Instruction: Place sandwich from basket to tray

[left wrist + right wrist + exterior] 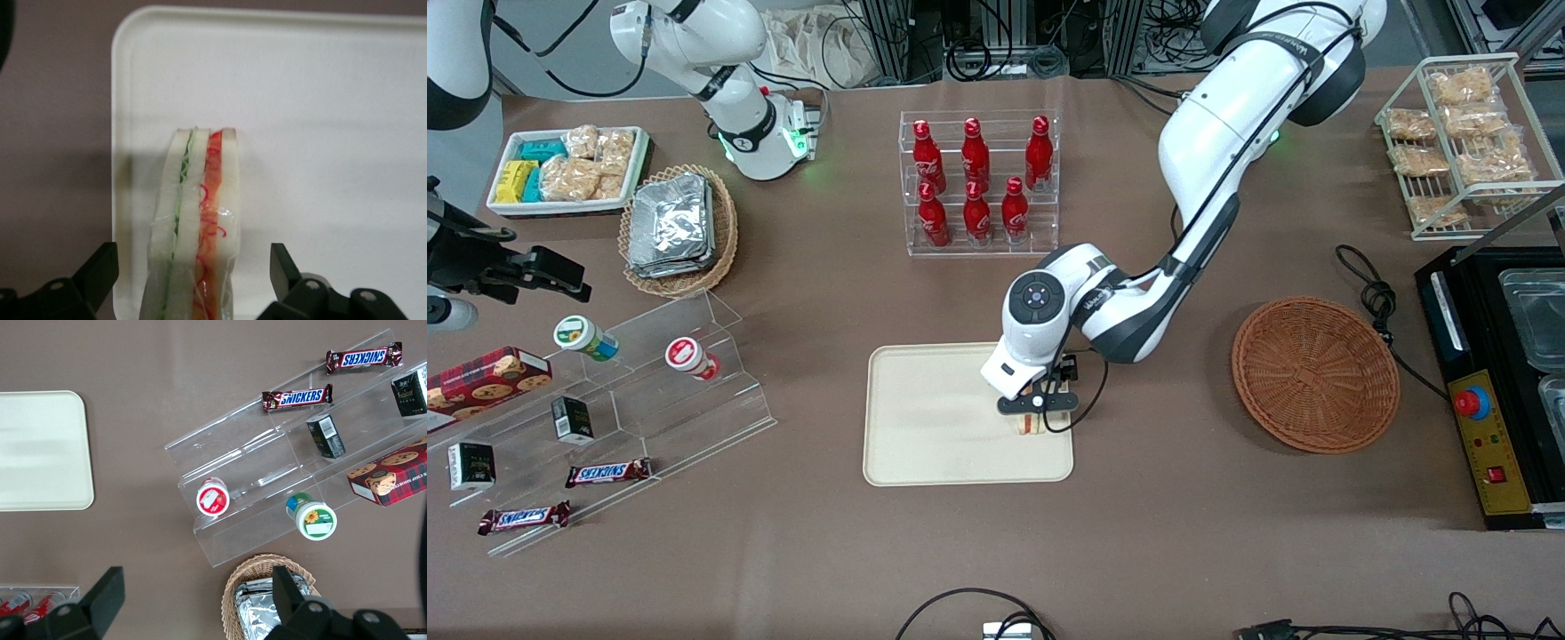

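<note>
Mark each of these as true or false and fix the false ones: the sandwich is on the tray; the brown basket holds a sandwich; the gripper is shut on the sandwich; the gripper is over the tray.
1. The sandwich is on the tray. True.
2. The brown basket holds a sandwich. False: it is empty.
3. The gripper is shut on the sandwich. False: its fingers stand open, apart from the bread on both sides.
4. The gripper is over the tray. True: it is above the tray's edge nearest the basket.
</note>
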Controlling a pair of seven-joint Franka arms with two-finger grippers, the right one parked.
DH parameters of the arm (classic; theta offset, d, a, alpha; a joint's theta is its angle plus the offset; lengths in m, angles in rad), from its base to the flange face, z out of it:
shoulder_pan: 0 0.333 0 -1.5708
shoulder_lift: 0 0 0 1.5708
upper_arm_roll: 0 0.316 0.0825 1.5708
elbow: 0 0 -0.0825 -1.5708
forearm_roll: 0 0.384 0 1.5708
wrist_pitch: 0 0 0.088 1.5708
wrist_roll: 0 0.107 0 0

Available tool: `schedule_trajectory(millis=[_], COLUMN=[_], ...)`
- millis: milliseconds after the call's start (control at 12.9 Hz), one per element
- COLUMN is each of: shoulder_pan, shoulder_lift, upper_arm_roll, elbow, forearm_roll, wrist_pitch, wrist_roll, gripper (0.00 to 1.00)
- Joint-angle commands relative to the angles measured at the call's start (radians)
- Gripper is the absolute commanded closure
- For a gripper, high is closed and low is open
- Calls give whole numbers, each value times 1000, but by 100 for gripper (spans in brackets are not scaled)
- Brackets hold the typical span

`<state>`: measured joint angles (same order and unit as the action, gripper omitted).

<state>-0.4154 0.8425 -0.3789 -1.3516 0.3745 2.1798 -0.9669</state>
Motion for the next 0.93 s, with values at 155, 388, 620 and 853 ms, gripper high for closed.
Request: schedule_trajectory(millis=[155,388,620,853], shoulder_pan=[33,64,66,143], shoulder_lift=[-150,-236,-330,-404], upper_arm_roll=[9,11,86,123], elbow=[8,0,2,5], forearm_roll=[1,3,-2,-77], wrist_pitch=[-182,-277,-385,-394], wrist_roll=[-65,-102,-76,34], gripper=[0,0,0,0])
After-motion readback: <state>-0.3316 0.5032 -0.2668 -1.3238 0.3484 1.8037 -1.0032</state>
